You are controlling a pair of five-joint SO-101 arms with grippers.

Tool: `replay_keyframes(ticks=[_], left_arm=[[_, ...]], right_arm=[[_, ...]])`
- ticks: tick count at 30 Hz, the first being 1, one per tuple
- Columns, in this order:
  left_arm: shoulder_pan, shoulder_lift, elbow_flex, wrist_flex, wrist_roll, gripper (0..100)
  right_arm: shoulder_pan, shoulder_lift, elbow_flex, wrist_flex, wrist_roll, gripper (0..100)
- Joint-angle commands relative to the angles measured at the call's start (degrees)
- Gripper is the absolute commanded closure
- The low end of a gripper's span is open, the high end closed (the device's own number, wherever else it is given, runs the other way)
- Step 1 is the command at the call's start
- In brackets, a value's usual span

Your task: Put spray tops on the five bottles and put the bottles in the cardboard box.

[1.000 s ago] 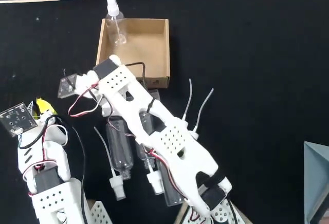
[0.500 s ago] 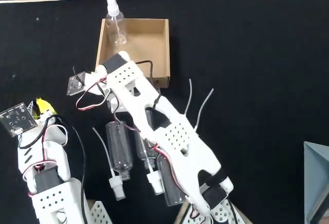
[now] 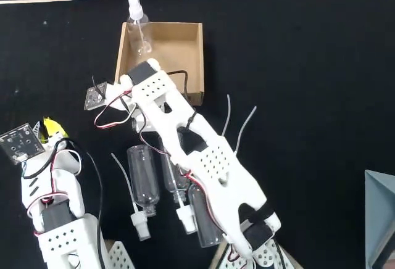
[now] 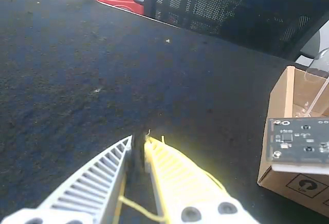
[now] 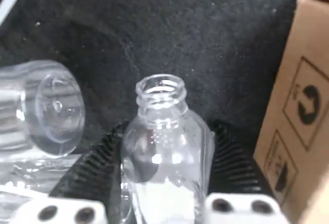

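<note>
Surface (image 3: 308,65): black cloth, carries everything.
Box (image 3: 199,59): one. Holds one capped bottle (image 3: 139,31), upright in far corner. One of five done.
Right hand (image 5: 167,147): clamped round open-necked bottle (image 5: 160,95), just beside box's outer wall.
Left hand (image 4: 138,149): fingers nearly together, empty, well apart from box.
Bottles: five. One boxed, one held, three lying bottles (image 3: 143,173) on surface, uncapped.
Tops: one fitted, two loose spray tops (image 3: 141,224), two further tubes (image 3: 247,124) with heads hidden.
Left, likely: four cappings, four boxings.
</note>
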Motion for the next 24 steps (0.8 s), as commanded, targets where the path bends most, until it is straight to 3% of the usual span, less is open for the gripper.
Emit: replay_keyframes(ticks=[1,24], left_arm=[[0.1,-0.9,-0.5,-1.2,0.2,96],[0.1,-0.9,-0.5,-1.2,0.2,96]], right_arm=[[-0.2,-7.4,-1.5,1.8,-3.1,90.4],[-1.8,-15.2,0.2,2.0,-12.7,90.3]])
